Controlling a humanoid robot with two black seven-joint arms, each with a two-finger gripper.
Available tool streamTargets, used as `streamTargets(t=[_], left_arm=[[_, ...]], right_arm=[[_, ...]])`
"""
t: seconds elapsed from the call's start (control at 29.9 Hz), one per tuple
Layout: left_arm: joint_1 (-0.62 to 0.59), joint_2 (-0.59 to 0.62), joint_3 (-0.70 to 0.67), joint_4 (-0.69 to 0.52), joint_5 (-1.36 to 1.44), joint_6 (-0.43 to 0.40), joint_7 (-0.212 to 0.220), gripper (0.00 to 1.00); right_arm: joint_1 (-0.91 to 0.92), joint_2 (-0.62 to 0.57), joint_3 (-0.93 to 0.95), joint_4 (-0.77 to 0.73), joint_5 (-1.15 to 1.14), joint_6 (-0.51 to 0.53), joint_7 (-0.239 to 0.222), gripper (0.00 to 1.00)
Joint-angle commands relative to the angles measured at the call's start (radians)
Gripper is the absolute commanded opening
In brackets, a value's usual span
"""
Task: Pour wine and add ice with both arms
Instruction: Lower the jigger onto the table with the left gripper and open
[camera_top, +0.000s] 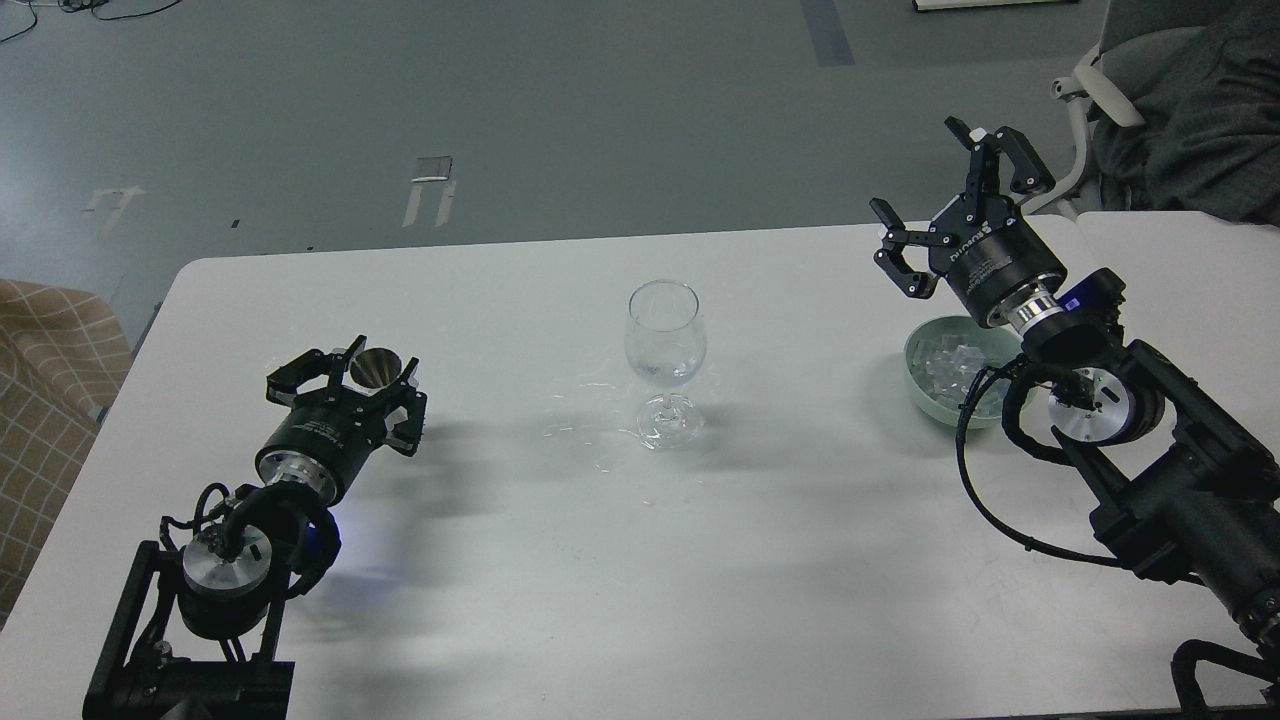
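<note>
The left gripper (345, 385) sits low over the tabletop (480, 560), its fingers spread apart around a small metal cup (378, 366). The cup stands between the fingertips, its open mouth facing up; the fingers are closed on it, gripping it. Behind the gripper the left arm (225, 560) runs back toward the near left corner.

The right gripper (960, 215) is raised above the far right of the tabletop, fingers wide apart and holding nothing. One finger points up and away, the other hangs to the left. Just below and beside its wrist sits a pale green bowl (925, 385), partly hidden by the right arm (1150, 470). The ice (950, 360) lies heaped in that bowl, clear cubes showing whitish together, below the open gripper and not touching it.

Between the two grippers, well apart from both, a stemmed glass (665, 365) stands upright near the middle of the tabletop. Something clear shows low in its bowl; whether that is wine or only glare I cannot tell. A few glassy glints lie scattered on the tabletop around its foot.
</note>
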Motion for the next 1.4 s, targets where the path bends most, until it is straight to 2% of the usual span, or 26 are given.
streamTargets(t=[0.0,0.2,0.27,0.3,0.33,0.43,0.77,0.97,1.04,1.17,1.37], left_arm=[[-0.002,0.000,0.001,0.001,0.003,0.000,0.000,0.58],[-0.003,0.000,0.001,0.001,0.013,0.004,0.000,0.60],[-0.003,0.000,0.001,0.002,0.013,0.004,0.000,0.75],[-0.003,0.000,0.001,0.002,0.013,0.004,0.000,0.75],[-0.003,0.000,0.000,0.002,0.014,0.004,0.000,0.84],[-0.003,0.000,0.000,0.002,0.013,0.004,0.000,0.96],[0.004,0.000,-0.011,0.007,0.010,0.000,0.005,0.98],[0.023,0.008,-0.025,0.007,-0.010,-0.009,0.017,0.98],[0.034,0.015,-0.035,0.004,-0.010,-0.013,0.035,0.98],[0.089,0.018,-0.078,-0.004,-0.023,-0.088,0.090,0.98],[0.185,0.077,-0.086,-0.010,-0.023,-0.226,0.127,0.98]], right_arm=[[-0.006,0.000,0.001,0.000,0.000,0.000,0.000,1.00],[-0.008,0.000,0.001,0.000,0.000,0.000,0.000,1.00],[-0.011,0.000,0.003,0.002,0.000,0.000,0.000,1.00],[-0.011,0.000,0.003,0.002,0.000,0.000,0.000,1.00],[-0.011,0.000,0.003,0.002,0.000,0.000,0.000,1.00],[-0.011,0.000,0.003,0.002,0.000,0.000,0.000,1.00],[-0.011,0.000,0.003,0.000,-0.001,0.000,0.000,1.00],[-0.009,-0.002,0.004,0.002,0.000,0.000,0.000,1.00],[-0.009,0.000,0.004,0.000,-0.001,0.000,0.000,1.00],[-0.009,-0.002,0.004,0.002,0.000,0.000,0.000,1.00],[-0.009,-0.006,0.004,0.002,0.000,0.000,0.000,1.00]])
